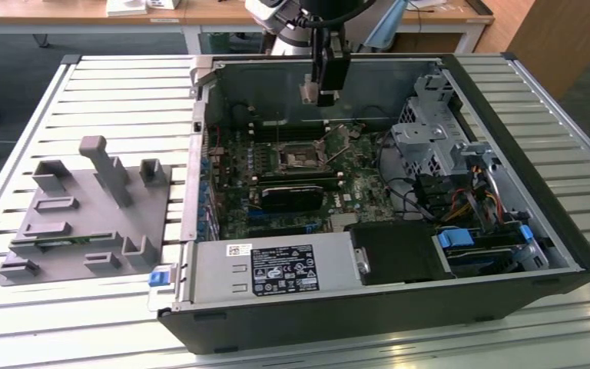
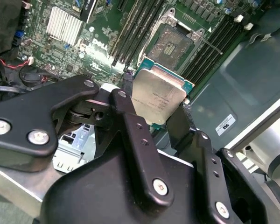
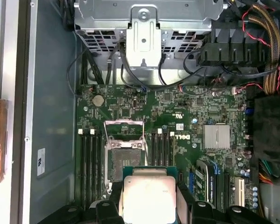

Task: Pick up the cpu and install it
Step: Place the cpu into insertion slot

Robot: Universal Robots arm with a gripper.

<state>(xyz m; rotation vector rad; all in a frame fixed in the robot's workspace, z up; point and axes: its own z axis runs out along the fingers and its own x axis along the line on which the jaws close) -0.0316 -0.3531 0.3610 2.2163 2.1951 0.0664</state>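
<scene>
The cpu (image 2: 158, 95), a flat square chip with a shiny silver top and pale rim, hangs between the black fingers (image 2: 126, 107) of my gripper (image 2: 154, 109), which is shut on its edges. In the exterior view the gripper (image 1: 319, 98) hovers over the back of the open computer case, above the motherboard (image 1: 306, 184). The bare cpu socket (image 3: 123, 161) with its raised metal frame lies just beside and below the held cpu (image 3: 149, 198) in both wrist views. In the exterior view the socket (image 1: 300, 157) sits below the gripper.
Memory slots (image 3: 163, 147) flank the socket and a finned heatsink (image 3: 216, 136) stands nearby. A drive cage (image 1: 429, 131), cable bundles (image 1: 459, 204) and the power supply (image 1: 274, 269) line the case. A grey parts fixture (image 1: 80, 207) lies at the exterior view's left.
</scene>
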